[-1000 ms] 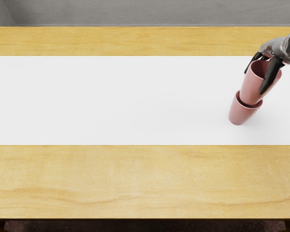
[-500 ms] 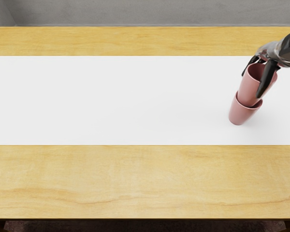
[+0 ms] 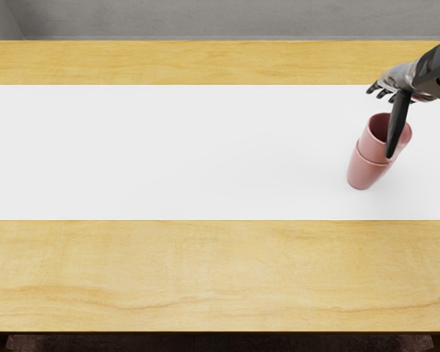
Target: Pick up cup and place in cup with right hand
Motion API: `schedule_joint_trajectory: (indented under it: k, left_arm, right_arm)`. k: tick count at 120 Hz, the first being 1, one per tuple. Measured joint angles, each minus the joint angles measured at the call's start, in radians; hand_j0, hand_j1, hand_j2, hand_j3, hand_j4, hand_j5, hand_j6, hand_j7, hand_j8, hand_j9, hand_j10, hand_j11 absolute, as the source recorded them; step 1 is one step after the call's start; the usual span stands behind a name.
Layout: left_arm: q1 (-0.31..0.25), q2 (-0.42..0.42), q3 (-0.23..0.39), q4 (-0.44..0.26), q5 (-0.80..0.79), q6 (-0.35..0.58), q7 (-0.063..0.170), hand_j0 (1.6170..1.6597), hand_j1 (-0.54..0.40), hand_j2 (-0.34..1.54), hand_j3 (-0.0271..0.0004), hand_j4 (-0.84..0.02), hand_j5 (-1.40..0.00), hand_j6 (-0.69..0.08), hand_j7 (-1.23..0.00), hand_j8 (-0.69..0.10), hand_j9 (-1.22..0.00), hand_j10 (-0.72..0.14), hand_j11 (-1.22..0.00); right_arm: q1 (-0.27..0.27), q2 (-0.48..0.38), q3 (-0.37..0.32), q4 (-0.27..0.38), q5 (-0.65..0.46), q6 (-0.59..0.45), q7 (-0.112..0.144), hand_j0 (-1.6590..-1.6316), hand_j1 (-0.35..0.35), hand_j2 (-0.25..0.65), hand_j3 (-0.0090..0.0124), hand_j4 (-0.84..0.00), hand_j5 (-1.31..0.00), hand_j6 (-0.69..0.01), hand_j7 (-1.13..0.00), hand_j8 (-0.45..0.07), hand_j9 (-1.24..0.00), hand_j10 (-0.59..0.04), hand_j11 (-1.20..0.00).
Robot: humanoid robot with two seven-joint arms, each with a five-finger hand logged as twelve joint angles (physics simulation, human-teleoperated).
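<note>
My right hand (image 3: 385, 121) comes in from the right edge with its fingers spread, holding nothing. Its thumb reaches down in front of the upper pink cup (image 3: 374, 145), while the other fingers stick out above and behind the rim. That upper cup sits inside the lower pink cup (image 3: 363, 173), its top part standing out above the lower rim. The lower cup stands on the white strip of the table. Whether the thumb touches the upper cup cannot be told.
A white strip (image 3: 169, 154) runs across the wooden table (image 3: 205, 271). Behind the table's far edge is a grey wall (image 3: 205, 18). The table's near edge shows at the bottom.
The upper cup has dropped deeper into the lower one. My right hand has let go of it, its fingers lifting off and spreading. The lower cup has stayed put.
</note>
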Motion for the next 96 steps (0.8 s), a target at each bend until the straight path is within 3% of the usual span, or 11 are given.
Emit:
schedule_joint_trajectory:
  k: [22,38,46,53,75,96]
  left_arm:
    - [0.015,0.000,-0.006,0.000,0.000,0.000,0.000,1.6581,0.349,0.00,0.0000,0.000,0.00,-0.001,0.00,-0.001,0.00,0.000,0.00]
    - [0.021,0.000,-0.006,0.000,0.000,0.000,0.000,1.6581,0.349,0.00,0.0000,0.000,0.00,-0.001,0.00,-0.001,0.00,0.000,0.00]
    - [0.021,0.000,-0.006,0.000,0.000,0.000,0.000,1.6581,0.349,0.00,0.0000,0.000,0.00,-0.001,0.00,-0.001,0.00,0.000,0.00]
    - [0.021,0.000,-0.006,0.000,0.000,0.000,0.000,1.6581,0.349,0.00,0.0000,0.000,0.00,-0.001,0.00,-0.001,0.00,0.000,0.00]
    - [0.021,0.000,-0.005,0.000,0.000,0.000,0.000,1.6581,0.349,0.00,0.0000,0.000,0.00,-0.001,0.00,-0.001,0.00,0.000,0.00]
    - [0.058,0.000,-0.004,-0.005,-0.003,-0.003,0.000,1.6581,0.349,0.00,0.0000,0.000,0.00,-0.001,0.00,-0.001,0.00,0.000,0.00]
  right_arm:
    - [-0.071,-0.001,0.150,-0.017,-0.002,0.016,0.000,-1.6577,-0.340,-0.004,0.0000,-0.017,-0.02,-0.011,-0.02,-0.009,-0.02,-0.014,-0.02]
    - [-0.172,-0.001,0.368,-0.038,0.001,0.071,0.000,-1.6579,-0.344,-0.002,0.0000,-0.010,-0.01,-0.007,-0.01,-0.006,-0.01,-0.008,-0.01]
    - [-0.251,-0.004,0.491,-0.042,0.002,0.098,0.000,-1.6579,-0.346,-0.001,0.0000,-0.008,-0.01,-0.006,-0.01,-0.005,-0.01,-0.006,-0.01]
    - [-0.302,-0.006,0.561,-0.042,0.002,0.111,0.000,-1.6580,-0.347,-0.001,0.0000,-0.006,-0.01,-0.005,-0.01,-0.004,-0.01,-0.005,-0.01]
    - [-0.366,-0.009,0.691,-0.033,0.003,0.135,0.000,-1.6580,-0.348,0.000,0.0000,-0.004,0.00,-0.004,0.00,-0.003,0.00,-0.003,0.00]
    - [-0.380,-0.008,0.731,-0.031,0.004,0.143,0.000,-1.6580,-0.349,0.000,0.0000,-0.002,0.00,-0.003,0.00,-0.002,0.00,-0.002,0.00]
